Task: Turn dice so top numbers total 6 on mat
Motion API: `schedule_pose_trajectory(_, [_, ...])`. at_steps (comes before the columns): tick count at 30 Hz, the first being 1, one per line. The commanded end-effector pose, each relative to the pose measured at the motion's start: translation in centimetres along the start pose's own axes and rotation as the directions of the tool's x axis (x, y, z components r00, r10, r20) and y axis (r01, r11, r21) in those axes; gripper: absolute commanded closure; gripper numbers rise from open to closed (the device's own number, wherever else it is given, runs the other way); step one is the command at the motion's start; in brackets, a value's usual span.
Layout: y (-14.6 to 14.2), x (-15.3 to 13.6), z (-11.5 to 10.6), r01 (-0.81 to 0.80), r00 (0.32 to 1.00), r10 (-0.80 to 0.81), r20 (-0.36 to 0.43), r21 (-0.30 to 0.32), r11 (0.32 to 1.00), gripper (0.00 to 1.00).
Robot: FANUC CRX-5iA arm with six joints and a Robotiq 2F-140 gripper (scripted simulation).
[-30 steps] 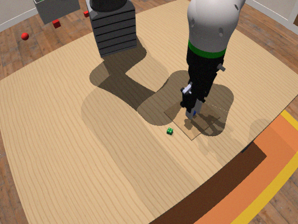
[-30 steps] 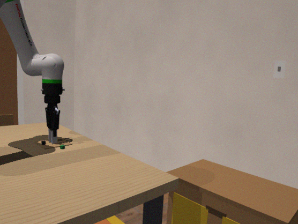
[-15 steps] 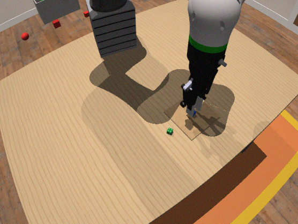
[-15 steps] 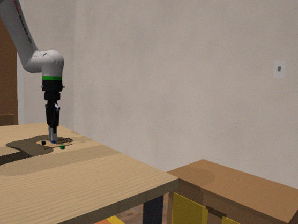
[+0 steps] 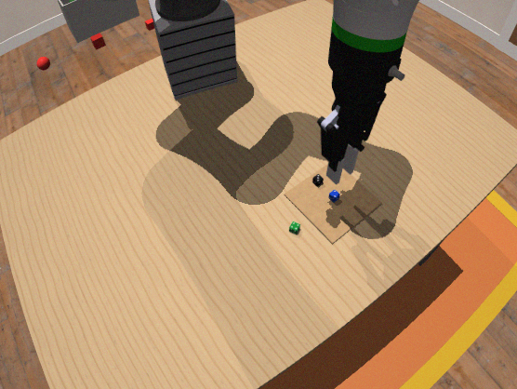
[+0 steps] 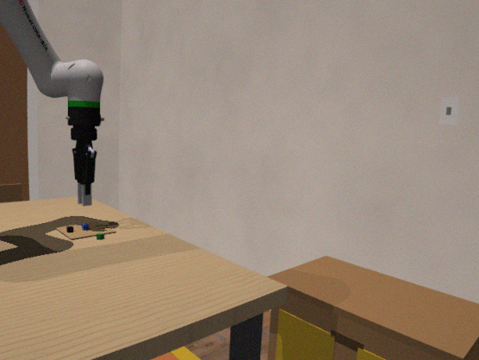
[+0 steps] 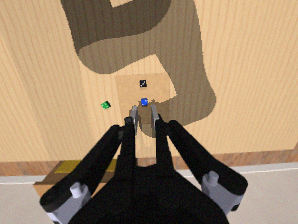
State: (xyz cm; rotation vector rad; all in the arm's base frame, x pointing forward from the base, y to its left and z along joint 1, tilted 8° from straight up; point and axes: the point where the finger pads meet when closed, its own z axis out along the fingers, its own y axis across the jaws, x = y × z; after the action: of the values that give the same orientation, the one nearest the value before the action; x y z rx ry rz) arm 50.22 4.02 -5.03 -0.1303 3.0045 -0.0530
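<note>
A brown cardboard mat (image 5: 321,219) (image 6: 82,235) (image 7: 160,87) lies flat on the wooden table. A black die (image 5: 317,180) (image 6: 70,229) (image 7: 143,83) and a blue die (image 5: 334,195) (image 6: 85,226) (image 7: 144,102) rest on it, a little apart. A green die (image 5: 294,227) (image 6: 100,236) (image 7: 105,105) lies on the bare table just off the mat's edge. My gripper (image 5: 340,174) (image 6: 85,200) (image 7: 144,111) hangs well above the mat, over the blue die. Its fingers stand a narrow gap apart with nothing between them. The top numbers are too small to read.
The grey robot base (image 5: 197,46) stands at the back of the table. Red cubes (image 5: 98,41) and a red ball (image 5: 43,62) lie on the floor beyond. The table's near edge is close to the mat. A lower brown side table (image 6: 379,297) stands to the right.
</note>
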Motion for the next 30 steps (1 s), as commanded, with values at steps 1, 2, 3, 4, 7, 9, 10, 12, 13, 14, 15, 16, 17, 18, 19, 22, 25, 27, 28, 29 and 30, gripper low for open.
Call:
schedule_pose_trajectory(1, [0.0,0.0,-1.15,0.0,1.0,0.0,0.0,0.0,1.0,0.81])
schedule_pose_trajectory(2, [0.0,0.0,-1.25,0.0,1.0,0.0,0.0,0.0,1.0,0.81])
schedule_pose_trajectory(3, [0.0,0.0,-1.25,0.0,1.0,0.0,0.0,0.0,1.0,0.81])
schedule_pose_trajectory(4, [0.0,0.0,-1.25,0.0,1.0,0.0,0.0,0.0,1.0,0.81])
schedule_pose_trajectory(7, [0.0,0.0,-1.33,0.0,1.0,0.0,0.0,0.0,1.0,0.81])
schedule_pose_trajectory(9, [0.0,0.0,-1.33,0.0,1.0,0.0,0.0,0.0,1.0,0.0])
schedule_pose_trajectory(10, [0.0,0.0,-1.33,0.0,1.0,0.0,0.0,0.0,1.0,0.0])
schedule_pose_trajectory(12, [0.0,0.0,-1.33,0.0,1.0,0.0,0.0,0.0,1.0,0.0])
schedule_pose_trajectory(13, [0.0,0.0,-1.33,0.0,1.0,0.0,0.0,0.0,1.0,0.0])
schedule_pose_trajectory(14, [0.0,0.0,-1.33,0.0,1.0,0.0,0.0,0.0,1.0,0.0])
schedule_pose_trajectory(15, [0.0,0.0,-1.33,0.0,1.0,0.0,0.0,0.0,1.0,0.0])
schedule_pose_trajectory(16, [0.0,0.0,-1.33,0.0,1.0,0.0,0.0,0.0,1.0,0.0])
schedule_pose_trajectory(17, [0.0,0.0,-1.33,0.0,1.0,0.0,0.0,0.0,1.0,0.0])
schedule_pose_trajectory(18, [0.0,0.0,-1.33,0.0,1.0,0.0,0.0,0.0,1.0,0.0])
schedule_pose_trajectory(19, [0.0,0.0,-1.33,0.0,1.0,0.0,0.0,0.0,1.0,0.0])
schedule_pose_trajectory(22, [0.0,0.0,-1.33,0.0,1.0,0.0,0.0,0.0,1.0,0.0])
schedule_pose_trajectory(25, [0.0,0.0,-1.33,0.0,1.0,0.0,0.0,0.0,1.0,0.0])
schedule_pose_trajectory(27, [0.0,0.0,-1.33,0.0,1.0,0.0,0.0,0.0,1.0,0.0])
schedule_pose_trajectory(28, [0.0,0.0,-1.33,0.0,1.0,0.0,0.0,0.0,1.0,0.0])
schedule_pose_trajectory(29, [0.0,0.0,-1.33,0.001,1.0,-0.001,0.0,0.0,1.0,0.0])
schedule_pose_trajectory(30, [-0.01,0.0,-1.33,0.003,1.0,-0.003,0.0,0.0,1.0,0.0])
